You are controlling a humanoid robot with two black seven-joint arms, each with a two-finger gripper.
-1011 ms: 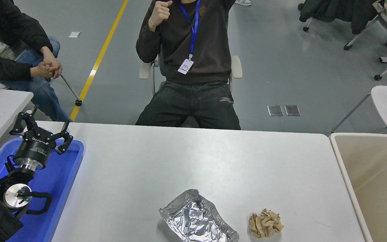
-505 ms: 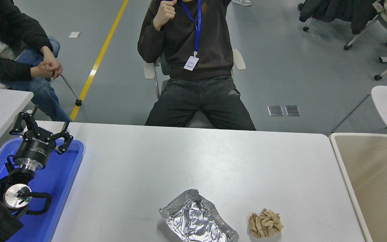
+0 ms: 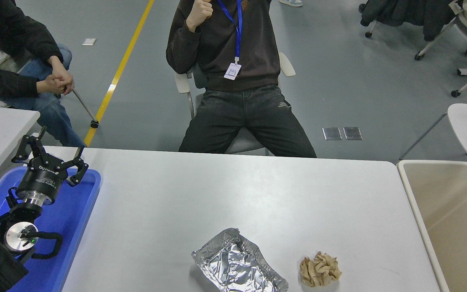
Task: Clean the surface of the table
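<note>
Table surface (image 3: 225,190): uncleared; crumpled foil tray (image 3: 239,265) and brown paper wad (image 3: 320,269) untouched. Left hand (image 3: 49,156) parked, spread open, empty. Next judged: wad carried to beige bin (image 3: 452,215).

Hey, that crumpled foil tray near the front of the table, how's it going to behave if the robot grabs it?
The foil tray looks thin and already creased, so it will probably crush or bend under a pinch. It appears empty, so likely very light and apt to slide across the smooth table surface if pushed.
</note>
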